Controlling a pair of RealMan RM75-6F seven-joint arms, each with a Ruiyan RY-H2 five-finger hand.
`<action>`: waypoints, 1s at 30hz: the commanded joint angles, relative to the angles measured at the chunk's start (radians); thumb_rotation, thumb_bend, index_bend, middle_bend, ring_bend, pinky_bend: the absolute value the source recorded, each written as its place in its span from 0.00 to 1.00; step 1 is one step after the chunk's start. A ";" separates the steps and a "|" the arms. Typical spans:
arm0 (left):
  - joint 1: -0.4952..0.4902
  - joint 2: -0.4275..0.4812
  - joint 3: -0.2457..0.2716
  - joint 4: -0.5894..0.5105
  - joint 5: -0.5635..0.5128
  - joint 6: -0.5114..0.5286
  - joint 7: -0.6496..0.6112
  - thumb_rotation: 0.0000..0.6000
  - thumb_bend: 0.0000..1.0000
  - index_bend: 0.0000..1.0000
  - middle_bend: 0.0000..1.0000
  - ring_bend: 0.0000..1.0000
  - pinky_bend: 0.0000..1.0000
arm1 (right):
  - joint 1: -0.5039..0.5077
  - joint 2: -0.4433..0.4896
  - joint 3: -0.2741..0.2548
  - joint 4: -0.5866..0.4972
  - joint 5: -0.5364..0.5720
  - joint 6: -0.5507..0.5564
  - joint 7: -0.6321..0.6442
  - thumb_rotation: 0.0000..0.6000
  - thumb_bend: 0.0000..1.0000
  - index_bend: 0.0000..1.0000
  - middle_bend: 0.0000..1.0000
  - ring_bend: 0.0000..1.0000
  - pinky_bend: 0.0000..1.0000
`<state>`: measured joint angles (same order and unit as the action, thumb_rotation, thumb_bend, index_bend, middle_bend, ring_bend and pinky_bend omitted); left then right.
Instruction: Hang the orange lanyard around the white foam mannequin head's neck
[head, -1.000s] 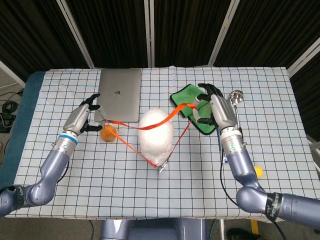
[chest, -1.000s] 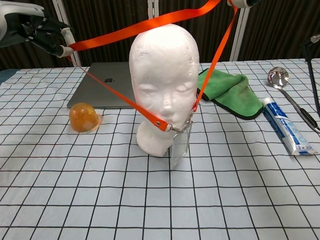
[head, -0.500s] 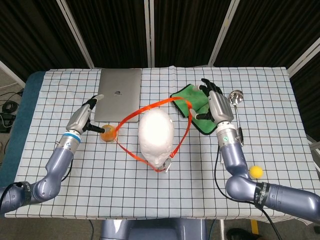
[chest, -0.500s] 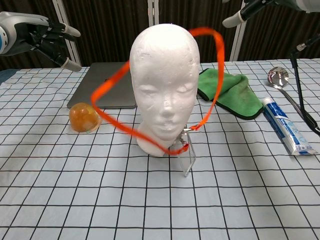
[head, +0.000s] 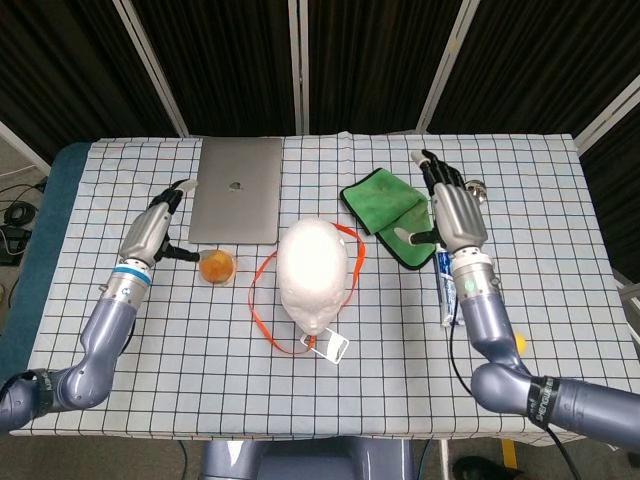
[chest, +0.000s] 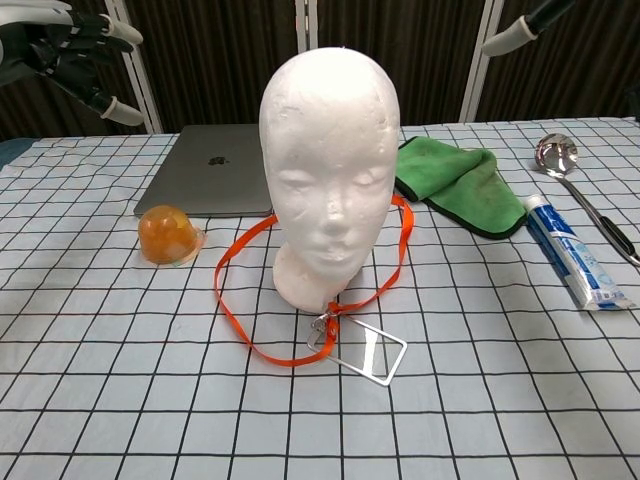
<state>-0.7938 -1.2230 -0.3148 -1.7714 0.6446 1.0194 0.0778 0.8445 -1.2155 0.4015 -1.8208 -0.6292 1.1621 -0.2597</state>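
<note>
The white foam mannequin head (head: 313, 272) (chest: 330, 170) stands upright mid-table. The orange lanyard (chest: 249, 254) (head: 258, 305) lies in a loop on the cloth around the neck's base. Its clear badge holder (chest: 372, 355) (head: 331, 347) lies flat in front of the head. My left hand (head: 150, 230) (chest: 62, 45) hovers open to the left, above the table, holding nothing. My right hand (head: 452, 212) hovers open to the right, over the green cloth's edge; in the chest view only a fingertip (chest: 512, 35) shows at the top.
A closed silver laptop (head: 238, 202) lies behind the head. An orange jelly cup (head: 216, 266) sits left of it. A green cloth (head: 386, 205), a toothpaste tube (chest: 572, 262), a metal ladle (chest: 558, 157) and a yellow ball (head: 517, 341) are on the right.
Both hands let go of the lanyard, which dropped over the head and settled on the table around the neck. The hands opened and drew outward.
</note>
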 joint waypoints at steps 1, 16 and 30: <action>0.046 0.040 0.036 -0.040 0.088 0.057 0.020 1.00 0.04 0.00 0.00 0.00 0.00 | -0.074 0.068 -0.051 -0.058 -0.090 0.001 0.043 1.00 0.24 0.02 0.00 0.00 0.00; 0.312 0.155 0.242 -0.178 0.449 0.362 0.092 1.00 0.05 0.00 0.00 0.00 0.00 | -0.382 0.220 -0.365 -0.033 -0.667 -0.012 0.326 1.00 0.88 0.05 0.00 0.00 0.00; 0.493 0.117 0.345 -0.216 0.602 0.536 0.189 1.00 0.05 0.00 0.00 0.00 0.00 | -0.398 0.096 -0.530 0.105 -1.081 -0.060 0.320 1.00 1.00 0.20 0.11 0.00 0.00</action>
<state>-0.3073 -1.1000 0.0264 -1.9920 1.2393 1.5511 0.2635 0.4401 -1.0764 -0.1048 -1.7419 -1.6662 1.1225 0.0723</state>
